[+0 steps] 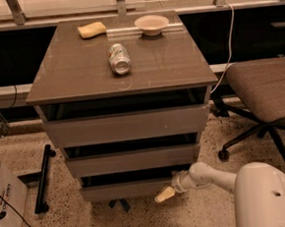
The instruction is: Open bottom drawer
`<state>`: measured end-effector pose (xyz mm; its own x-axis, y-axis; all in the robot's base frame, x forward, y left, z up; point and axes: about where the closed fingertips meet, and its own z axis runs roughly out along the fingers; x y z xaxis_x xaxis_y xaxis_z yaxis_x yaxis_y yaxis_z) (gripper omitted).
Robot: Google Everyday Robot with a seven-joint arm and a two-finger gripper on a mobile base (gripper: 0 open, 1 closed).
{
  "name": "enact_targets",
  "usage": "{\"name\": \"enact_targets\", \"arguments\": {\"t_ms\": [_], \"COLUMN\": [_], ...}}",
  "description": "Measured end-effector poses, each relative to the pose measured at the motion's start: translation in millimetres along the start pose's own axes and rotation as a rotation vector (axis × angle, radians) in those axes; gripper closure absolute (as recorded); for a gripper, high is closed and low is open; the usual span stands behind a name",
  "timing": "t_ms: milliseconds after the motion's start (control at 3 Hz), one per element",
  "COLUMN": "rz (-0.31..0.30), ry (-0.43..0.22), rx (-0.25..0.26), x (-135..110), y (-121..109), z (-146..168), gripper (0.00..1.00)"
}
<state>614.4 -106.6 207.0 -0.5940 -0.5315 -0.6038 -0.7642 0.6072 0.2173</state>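
The bottom drawer (pixel 126 188) is the lowest and smallest grey-brown front of the cabinet, near the floor, with a dark gap above it. My white arm reaches in from the lower right. The gripper (pixel 163 194) is at the drawer front's lower right corner, just in front of and slightly below it. Its pale tip points left and down toward the floor.
The cabinet top (pixel 81 81) holds a lying can (pixel 119 58), a yellow sponge (pixel 91 29) and a white bowl (pixel 151 24). An office chair (pixel 264 96) stands close on the right. A cardboard box (pixel 4 205) and a black bar (pixel 43 180) lie on the floor left.
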Motion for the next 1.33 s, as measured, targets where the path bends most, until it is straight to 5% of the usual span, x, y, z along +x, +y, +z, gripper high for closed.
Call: {"name": "enact_targets", "arguments": {"t_ms": [667,1333], "rz": [-0.061,-0.061], "ry": [0.110,0.110], "rx": [-0.020,-0.020], "x": [18.3,15.3], "y": [-0.7,0.4], "z": [5.9,2.1], "gripper": [0.42,0.89]}}
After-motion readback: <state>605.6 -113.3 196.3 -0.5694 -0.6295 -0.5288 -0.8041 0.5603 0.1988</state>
